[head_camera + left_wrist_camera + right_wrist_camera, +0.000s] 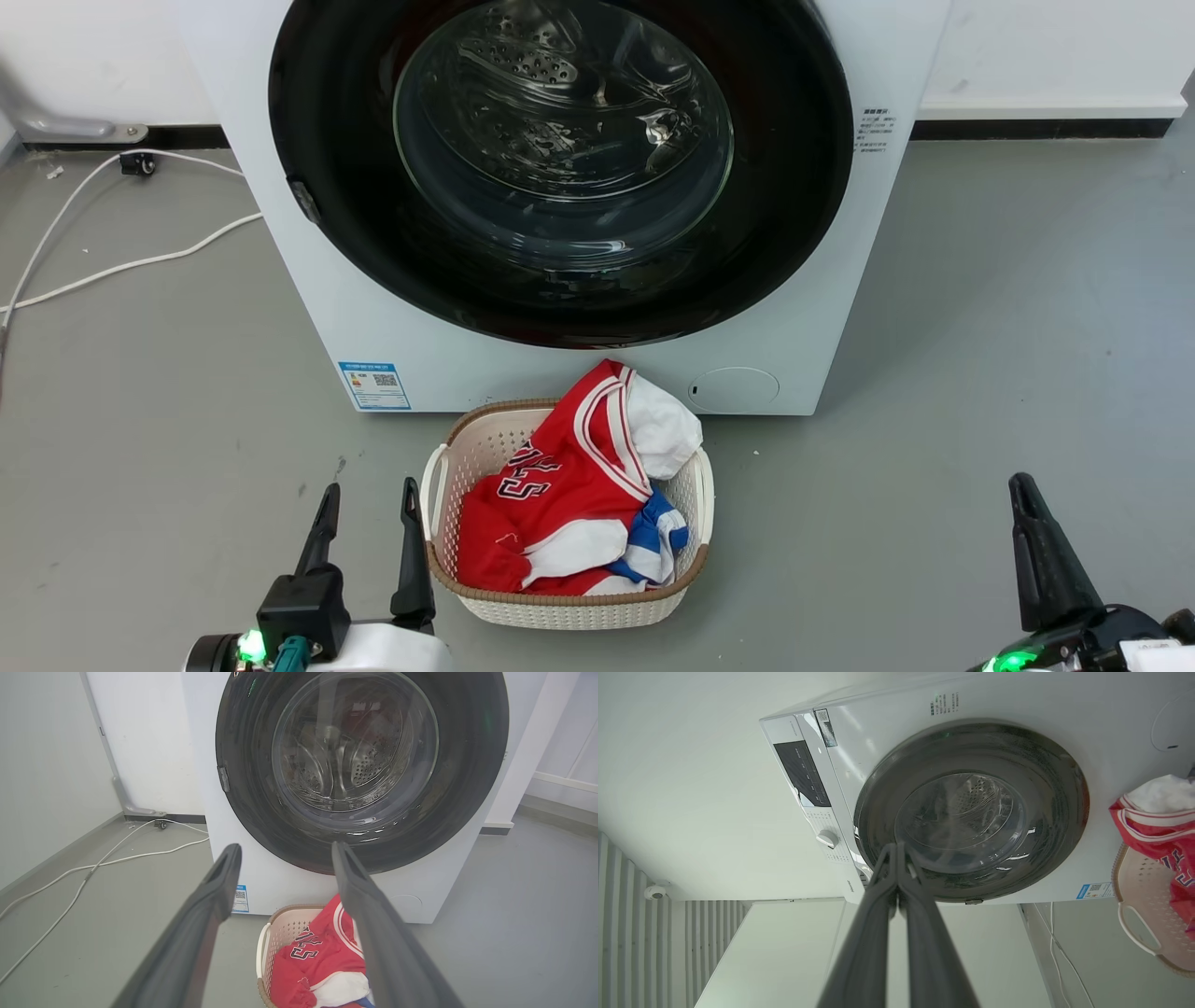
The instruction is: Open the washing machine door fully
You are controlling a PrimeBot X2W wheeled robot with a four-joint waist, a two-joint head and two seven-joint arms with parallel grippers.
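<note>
Nothing done yet: the round glossy black washing machine door (560, 173) is shut. My left jaws are spread, right jaws pressed together.

Cream laundry basket (560, 611) with a red jersey (560, 476) inside on the grey floor (980, 327), white cable (187, 252) well apart

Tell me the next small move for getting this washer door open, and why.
Probably lift the left gripper up toward the small grey catch on the left rim of the washing machine door. The door looks shut, and that gripper is open, low beside the laundry basket, well short of the catch.
</note>
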